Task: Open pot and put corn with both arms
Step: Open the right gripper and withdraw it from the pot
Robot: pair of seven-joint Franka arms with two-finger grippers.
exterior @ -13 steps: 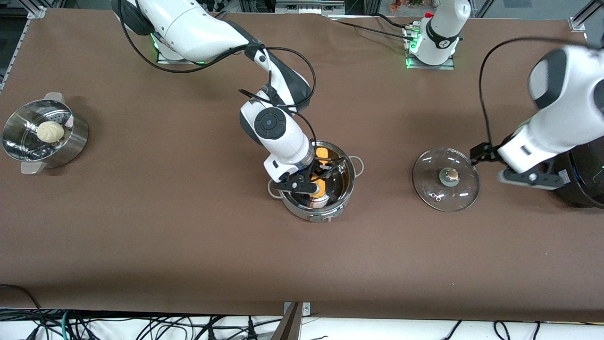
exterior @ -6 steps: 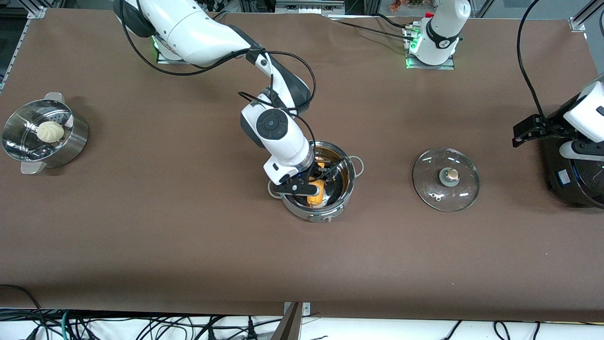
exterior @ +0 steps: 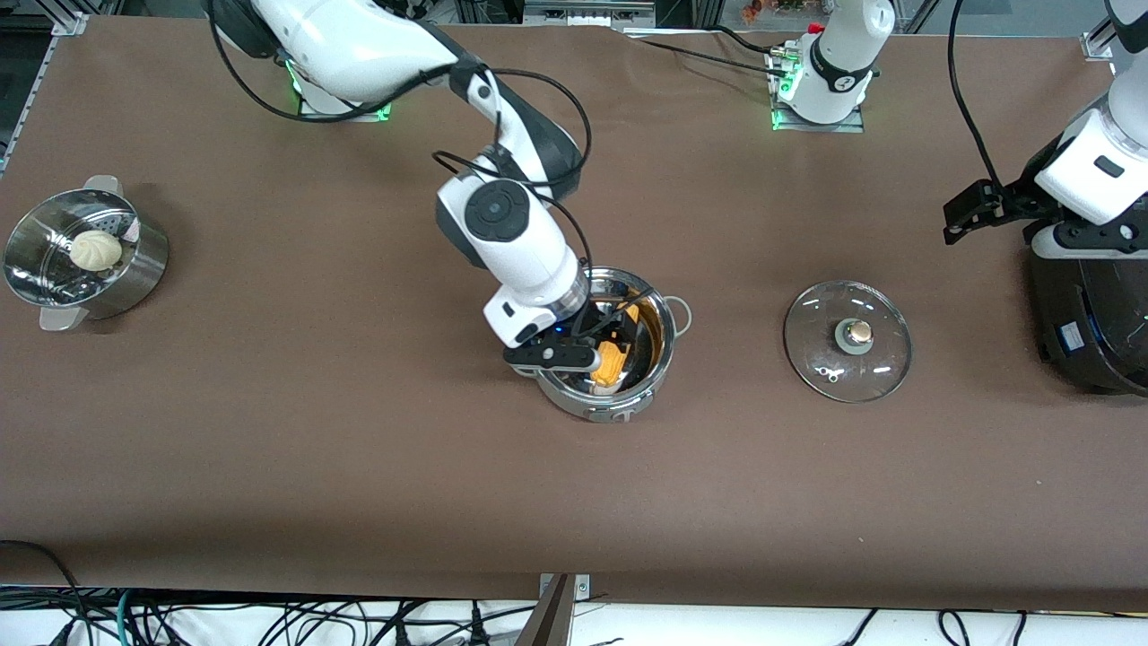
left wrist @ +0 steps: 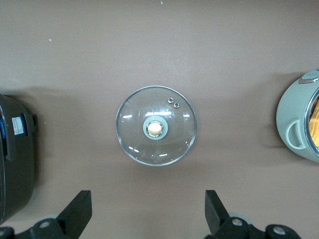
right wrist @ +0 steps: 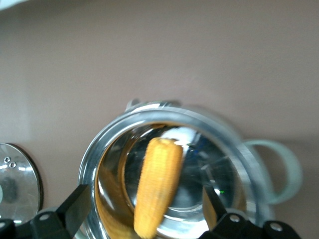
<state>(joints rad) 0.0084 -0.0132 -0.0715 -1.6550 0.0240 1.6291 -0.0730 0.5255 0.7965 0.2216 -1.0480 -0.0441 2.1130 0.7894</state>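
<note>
The steel pot point(exterior: 662, 354) stands open mid-table. The yellow corn point(exterior: 611, 361) lies inside it, leaning on the wall. My right gripper point(exterior: 587, 345) hovers over the pot, open and empty. In the right wrist view its fingers point(right wrist: 77, 206) stand wide on either side of the corn point(right wrist: 158, 181) in the pot point(right wrist: 149, 115), clear of it. The glass lid point(exterior: 847, 341) with its tan knob lies flat on the table beside the pot, toward the left arm's end. My left gripper point(exterior: 1072, 242) is open and empty, high by the black cooker; its wrist view shows the lid point(left wrist: 156, 125).
A large black cooker point(exterior: 1099, 332) stands at the left arm's end of the table. A steel steamer bowl point(exterior: 54, 269) with a white bun point(exterior: 95, 249) stands at the right arm's end. Cables hang along the table's near edge.
My left arm has swung up and away from the lid toward the cooker. My right gripper has shifted slightly over the pot, and the corn now lies lower inside it.
</note>
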